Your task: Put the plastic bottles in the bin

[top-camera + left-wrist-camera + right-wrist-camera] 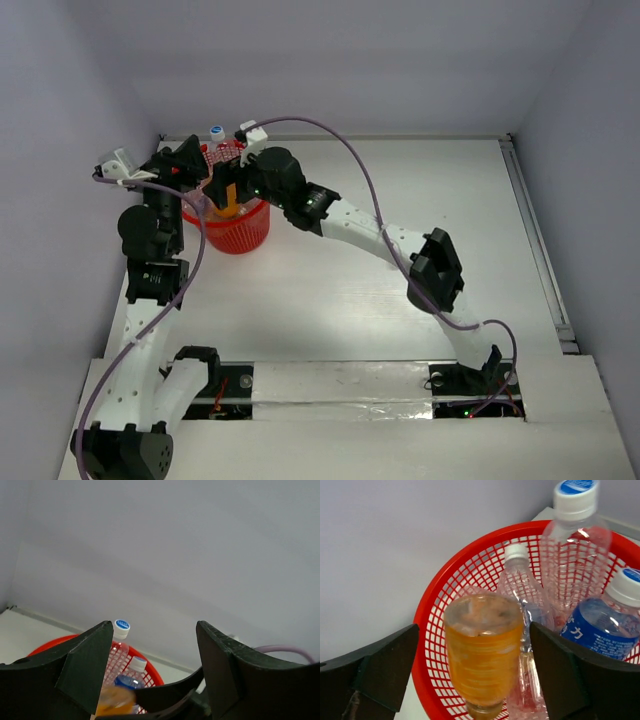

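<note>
The left arm (pixel 140 300) rises from its base and folds forward. Its black two-finger left gripper (pixel 154 626) points ahead rather than down, fingers (pixel 85 665) spread wide apart. The right arm (pixel 370 235) stretches across to the left with its elbow bent. Its black right gripper (pixel 473 630) angles downward, fingers (pixel 385 670) equally wide apart.

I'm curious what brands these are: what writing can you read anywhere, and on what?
Blue-label bottle: white characters, one looks like "力"; the rest too blurred to read.
Tall clear bottle, cap top: white print, blurred, unreadable.
Red bin, orange bottle: no text visible.
</note>
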### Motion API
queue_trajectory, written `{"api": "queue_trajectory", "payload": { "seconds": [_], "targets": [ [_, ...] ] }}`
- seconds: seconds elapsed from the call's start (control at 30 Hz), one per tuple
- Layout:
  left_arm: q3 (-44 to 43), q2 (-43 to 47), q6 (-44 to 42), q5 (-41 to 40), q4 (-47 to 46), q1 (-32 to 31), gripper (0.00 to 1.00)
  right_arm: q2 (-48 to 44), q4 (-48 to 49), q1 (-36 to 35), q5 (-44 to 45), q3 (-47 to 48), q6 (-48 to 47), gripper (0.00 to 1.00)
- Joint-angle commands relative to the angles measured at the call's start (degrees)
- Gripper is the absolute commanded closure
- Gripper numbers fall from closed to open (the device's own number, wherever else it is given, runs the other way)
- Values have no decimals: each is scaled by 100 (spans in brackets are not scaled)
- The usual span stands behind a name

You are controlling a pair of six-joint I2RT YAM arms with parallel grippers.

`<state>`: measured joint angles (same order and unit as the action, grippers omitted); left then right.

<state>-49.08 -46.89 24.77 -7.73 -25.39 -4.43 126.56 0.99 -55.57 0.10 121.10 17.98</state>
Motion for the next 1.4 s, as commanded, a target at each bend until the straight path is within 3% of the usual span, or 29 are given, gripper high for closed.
{"api": "queue_trajectory", "payload": {
  "seconds": [0.0,0.17,0.23,0.27,0.33,0.37,0.4,0.43,0.47,0.5,0.57,0.6,0.73,0.9,0.97,1.0,1.07,1.1,1.13,1.17,1.23,1.27,1.37],
  "targets": [
    [-269,198,-166,96,-159,12,36,-79,-56,-121,-212,450,-181,0],
    [-295,75,-192,218,-142,12,35,-632,110,-121,-63,109,-347,0],
    [-304,66,-201,306,-159,12,39,-930,234,-121,164,-173,-374,0],
    [-295,66,-210,455,-194,12,42,-1297,400,-121,279,-566,-365,0],
    [-295,31,-210,622,-282,12,58,-1729,568,-51,762,-1068,-243,4],
    [-304,-12,-201,849,-291,12,64,-2245,803,19,946,-1367,-181,13],
    [-330,-65,-219,1026,-300,-84,79,-2537,954,20,1340,-2083,-24,19],
    [-409,-213,-262,1132,-283,-154,86,-2862,1103,116,1561,-2490,82,29],
    [-462,-284,-332,1359,-248,-268,94,-3196,1366,265,1972,-2904,188,55],
    [-540,-372,-437,1448,-204,-591,100,-3904,1473,362,2124,-3317,319,69],
    [-787,-592,-885,1572,-37,-1005,100,-4672,1753,668,2362,-4512,636,99],
    [-866,-662,-1061,1555,24,-1234,100,-5050,1807,784,2563,-4881,733,100],
    [-1313,-1380,-1991,1520,506,-2611,100,-7201,1721,1163,2811,-6306,804,100],
    [-2087,-2840,-2819,1046,1263,-3994,100,-8752,746,1215,3443,-6765,751,100],
    [-2517,-3658,-3013,827,1580,-4328,84,-9400,369,1215,3567,-6880,760,99],
    [-2701,-3939,-3188,825,1694,-4573,61,-9604,262,1215,3672,-6950,725,98],
    [-3247,-4669,-3277,895,2002,-4742,44,-9974,-71,1215,3821,-7003,734,93],
    [-3414,-4888,-3338,1009,2037,-4821,30,-10315,-273,1215,3961,-7056,734,90],
    [-3763,-5308,-3365,1132,2133,-4822,25,-10458,-362,1215,3989,-7082,725,86],
    [-3950,-5521,-3383,1368,2204,-4892,21,-10581,-450,1215,4024,-7109,716,70],
    [-4702,-6222,-3514,1650,2536,-4945,15,-10828,-705,1215,4077,-7118,716,51],
    [-4977,-6461,-3558,1843,2808,-5032,14,-10863,-802,1215,4094,-7109,725,35],
    [-6102,-7429,-3795,2108,3662,-5174,9,-10881,-1118,1215,4182,-7091,698,20]
  ]
}}
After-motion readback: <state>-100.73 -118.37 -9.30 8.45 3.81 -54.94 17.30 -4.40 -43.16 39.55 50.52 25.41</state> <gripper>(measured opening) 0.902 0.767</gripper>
